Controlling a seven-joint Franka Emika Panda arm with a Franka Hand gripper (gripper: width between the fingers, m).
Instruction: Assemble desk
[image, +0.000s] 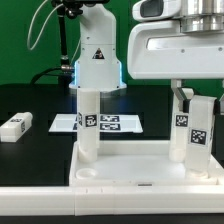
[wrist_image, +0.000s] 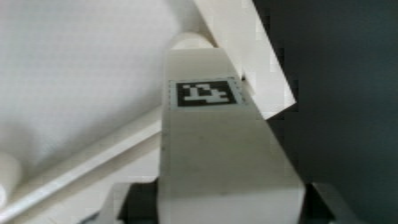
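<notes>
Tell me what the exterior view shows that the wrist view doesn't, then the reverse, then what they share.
Only the exterior view: the second upright leg, a loose leg lying on the black table, the marker board and the robot's base. Only the wrist view: a close-up of the gripped leg from between the fingers. Both: that leg, its tag and the white tabletop.

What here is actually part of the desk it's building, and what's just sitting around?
Part of the job: tabletop; upright leg standing on it; second leg, held by the gripper; loose leg lying off to the exterior view's left.
Just there: marker board behind the tabletop.
</notes>
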